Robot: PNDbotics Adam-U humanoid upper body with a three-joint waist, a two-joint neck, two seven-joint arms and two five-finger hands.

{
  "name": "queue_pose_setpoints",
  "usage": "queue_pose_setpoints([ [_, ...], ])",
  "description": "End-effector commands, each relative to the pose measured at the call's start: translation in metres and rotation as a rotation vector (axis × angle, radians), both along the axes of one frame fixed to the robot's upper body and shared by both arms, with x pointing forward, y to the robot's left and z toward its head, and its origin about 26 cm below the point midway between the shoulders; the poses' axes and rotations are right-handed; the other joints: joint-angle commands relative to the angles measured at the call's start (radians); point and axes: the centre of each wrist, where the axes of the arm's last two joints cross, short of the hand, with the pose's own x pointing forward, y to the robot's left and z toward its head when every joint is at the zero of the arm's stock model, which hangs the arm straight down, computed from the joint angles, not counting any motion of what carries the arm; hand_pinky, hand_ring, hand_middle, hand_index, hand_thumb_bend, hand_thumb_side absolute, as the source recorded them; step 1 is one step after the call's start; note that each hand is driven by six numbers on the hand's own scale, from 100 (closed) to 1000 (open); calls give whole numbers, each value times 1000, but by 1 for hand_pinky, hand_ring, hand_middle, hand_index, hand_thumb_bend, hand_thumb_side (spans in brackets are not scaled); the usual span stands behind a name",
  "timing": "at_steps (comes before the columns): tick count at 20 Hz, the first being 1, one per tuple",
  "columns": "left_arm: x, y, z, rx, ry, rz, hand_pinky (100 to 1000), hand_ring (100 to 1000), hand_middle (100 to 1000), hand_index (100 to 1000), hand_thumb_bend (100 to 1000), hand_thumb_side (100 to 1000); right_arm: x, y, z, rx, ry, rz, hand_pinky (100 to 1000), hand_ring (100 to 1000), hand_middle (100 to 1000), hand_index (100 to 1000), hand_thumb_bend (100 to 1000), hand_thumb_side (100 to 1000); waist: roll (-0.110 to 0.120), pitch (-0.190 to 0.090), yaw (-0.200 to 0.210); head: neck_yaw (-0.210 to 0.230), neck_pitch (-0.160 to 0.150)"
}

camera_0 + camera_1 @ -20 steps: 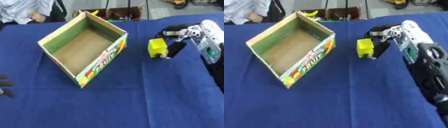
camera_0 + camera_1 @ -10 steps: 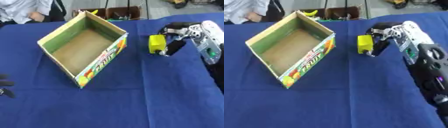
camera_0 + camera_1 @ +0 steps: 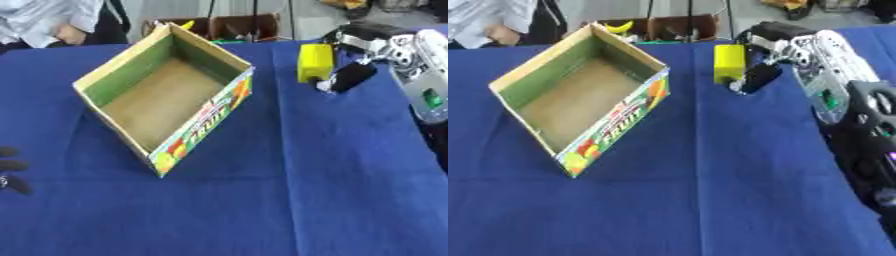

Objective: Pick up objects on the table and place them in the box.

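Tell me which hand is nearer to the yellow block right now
The right hand: its fingers are curled round the yellow block, holding it to the right of the box. The left hand shows only as fingertips at the view's lower left edge, far across the table.

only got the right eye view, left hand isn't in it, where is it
observer: The left hand shows only in the left eye view, at the lower left edge, over the blue cloth.
operator: ok, right hand has the yellow block, is the left touching the box
observer: No, it is apart from the box, to the left of its near corner, with cloth showing between them.
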Motion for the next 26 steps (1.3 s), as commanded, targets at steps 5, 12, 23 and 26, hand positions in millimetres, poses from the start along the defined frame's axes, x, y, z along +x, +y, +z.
queue_pose_setpoints([
  [5,-2,2,9,15,-26,-1,355,570,607,863,100,948,-28,29,44,65,-184,98,706,751,442,544,100,358,-11,-38,9,-10,-9],
  [12,-1,1,9,18,-22,-13,355,569,607,862,100,946,-35,82,54,142,-250,180,707,746,430,533,100,338,-20,-44,33,-30,-11],
  [23,1,-3,12,18,-30,-42,354,568,603,862,100,943,-22,145,27,152,-244,170,712,748,434,537,100,326,-36,-35,82,-73,-30],
  [26,2,-4,13,18,-34,-49,355,567,603,862,100,943,-17,157,16,145,-222,173,713,748,435,538,100,329,-41,-29,90,-81,-35],
])
